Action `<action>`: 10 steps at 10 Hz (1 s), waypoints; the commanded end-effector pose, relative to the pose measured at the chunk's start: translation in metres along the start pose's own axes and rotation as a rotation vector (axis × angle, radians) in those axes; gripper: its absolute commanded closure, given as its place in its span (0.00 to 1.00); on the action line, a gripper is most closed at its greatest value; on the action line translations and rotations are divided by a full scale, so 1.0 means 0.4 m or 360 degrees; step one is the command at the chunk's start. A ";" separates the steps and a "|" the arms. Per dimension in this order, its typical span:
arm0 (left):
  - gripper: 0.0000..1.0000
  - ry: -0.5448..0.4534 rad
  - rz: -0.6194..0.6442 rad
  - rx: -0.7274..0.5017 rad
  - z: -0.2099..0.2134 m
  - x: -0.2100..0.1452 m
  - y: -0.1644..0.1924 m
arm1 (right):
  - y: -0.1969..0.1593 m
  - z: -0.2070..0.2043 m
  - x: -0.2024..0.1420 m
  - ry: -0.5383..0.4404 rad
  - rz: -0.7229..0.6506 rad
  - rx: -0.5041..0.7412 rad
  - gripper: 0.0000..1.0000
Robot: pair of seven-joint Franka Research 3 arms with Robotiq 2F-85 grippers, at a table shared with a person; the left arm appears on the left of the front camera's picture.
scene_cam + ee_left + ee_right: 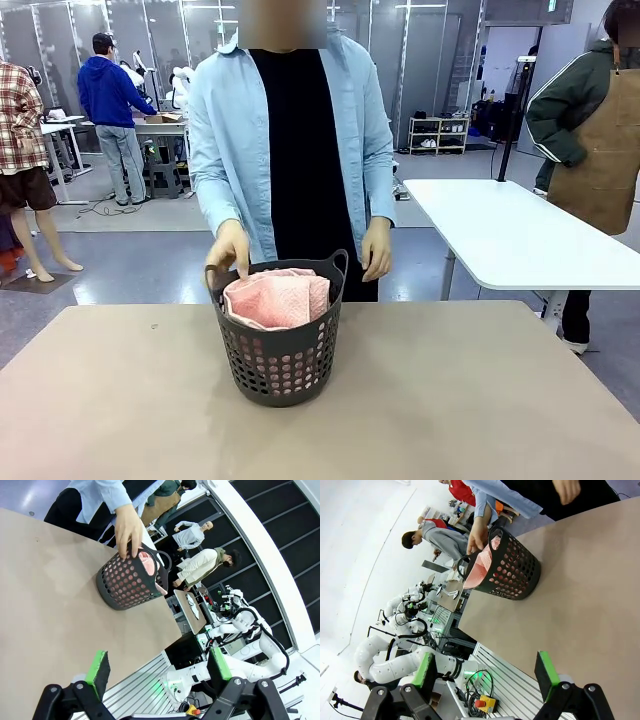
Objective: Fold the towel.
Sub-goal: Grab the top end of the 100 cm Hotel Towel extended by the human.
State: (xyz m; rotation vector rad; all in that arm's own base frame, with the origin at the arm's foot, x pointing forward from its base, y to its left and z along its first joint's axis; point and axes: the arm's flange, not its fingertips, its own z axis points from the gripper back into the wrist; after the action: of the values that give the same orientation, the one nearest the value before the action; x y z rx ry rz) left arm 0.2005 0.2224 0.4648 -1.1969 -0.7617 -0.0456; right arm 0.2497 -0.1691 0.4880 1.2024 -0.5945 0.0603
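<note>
Tabletop (480, 400) — towel (275, 300) in basket (280, 365), beyond tools (159, 662) (487, 667)

The towel (275, 298) lies bunched in the dark grey basket (280, 365) ahead of me, near the middle of the bench (480, 400). It is salmon-pink with a herringbone weave on top. Its folds rise just above the rim, and pink shows through the wall holes.
</note>
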 end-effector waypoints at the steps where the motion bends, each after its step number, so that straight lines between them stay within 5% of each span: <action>1: 0.00 -0.0019 -0.0031 -0.0032 0.003 0.006 0.001 | -0.002 0.000 0.004 -0.0016 0.0032 0.0017 0.00; 10: 0.00 -0.0019 -0.0031 -0.0032 0.003 0.006 0.001 | -0.002 0.000 0.004 -0.0016 0.0032 0.0017 0.00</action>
State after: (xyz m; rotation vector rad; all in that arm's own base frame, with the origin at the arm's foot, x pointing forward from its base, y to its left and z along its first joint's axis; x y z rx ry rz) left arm 0.2005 0.2223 0.4648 -1.1969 -0.7618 -0.0457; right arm 0.2501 -0.1693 0.4874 1.2031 -0.5939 0.0595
